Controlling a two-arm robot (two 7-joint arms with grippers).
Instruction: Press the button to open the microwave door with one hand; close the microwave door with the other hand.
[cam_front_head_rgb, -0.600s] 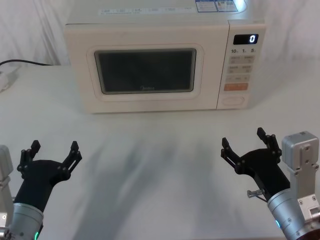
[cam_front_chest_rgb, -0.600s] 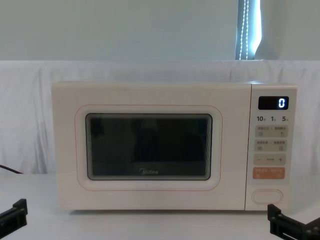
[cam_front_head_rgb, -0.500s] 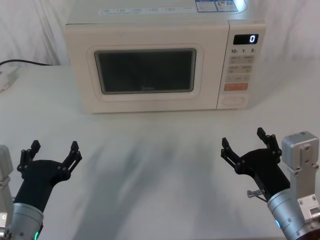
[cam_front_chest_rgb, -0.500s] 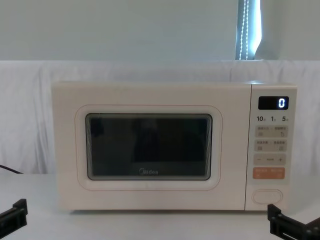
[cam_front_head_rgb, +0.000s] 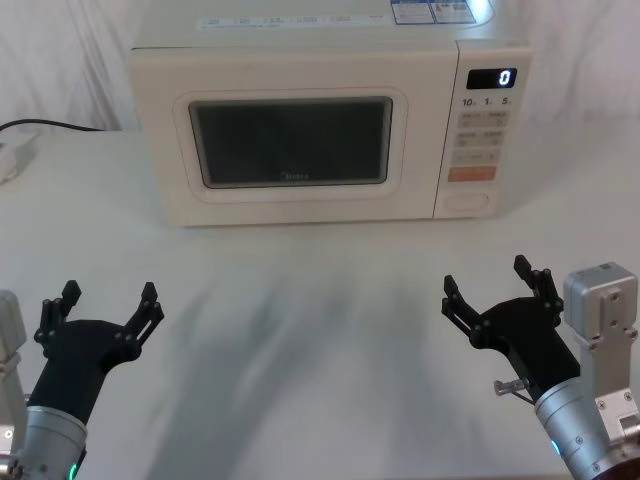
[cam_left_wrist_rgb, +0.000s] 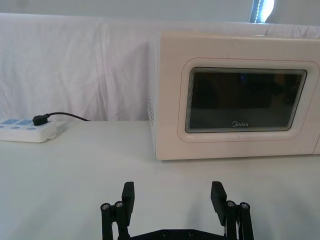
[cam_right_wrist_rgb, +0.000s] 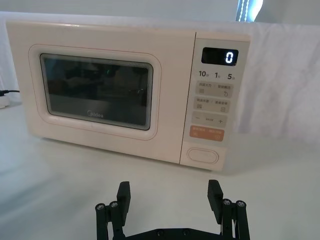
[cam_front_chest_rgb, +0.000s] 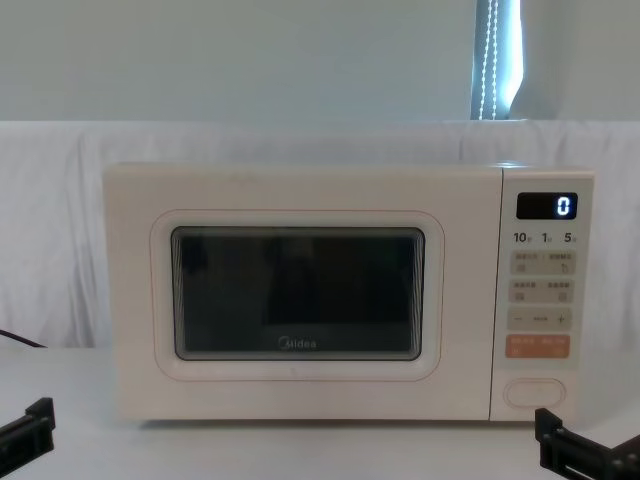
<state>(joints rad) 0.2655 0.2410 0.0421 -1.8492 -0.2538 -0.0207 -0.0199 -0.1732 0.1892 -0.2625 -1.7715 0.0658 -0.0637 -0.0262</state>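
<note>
A cream microwave stands at the back of the white table, its door (cam_front_head_rgb: 290, 155) (cam_front_chest_rgb: 295, 300) (cam_left_wrist_rgb: 245, 100) (cam_right_wrist_rgb: 95, 92) shut, with a dark window. On the keypad panel to the right, the plain oval button (cam_front_head_rgb: 467, 200) (cam_front_chest_rgb: 534, 392) (cam_right_wrist_rgb: 203, 155) sits lowest, under the orange key. My left gripper (cam_front_head_rgb: 105, 305) (cam_left_wrist_rgb: 172, 197) hovers open over the near left of the table, far from the door. My right gripper (cam_front_head_rgb: 492, 285) (cam_right_wrist_rgb: 169, 196) is open at the near right, well short of the button. Neither holds anything.
A white power strip (cam_left_wrist_rgb: 25, 131) with a black cable (cam_front_head_rgb: 50, 126) lies on the table left of the microwave. White cloth covers the table (cam_front_head_rgb: 320, 300) and the wall behind. Bare tabletop lies between the grippers and the microwave.
</note>
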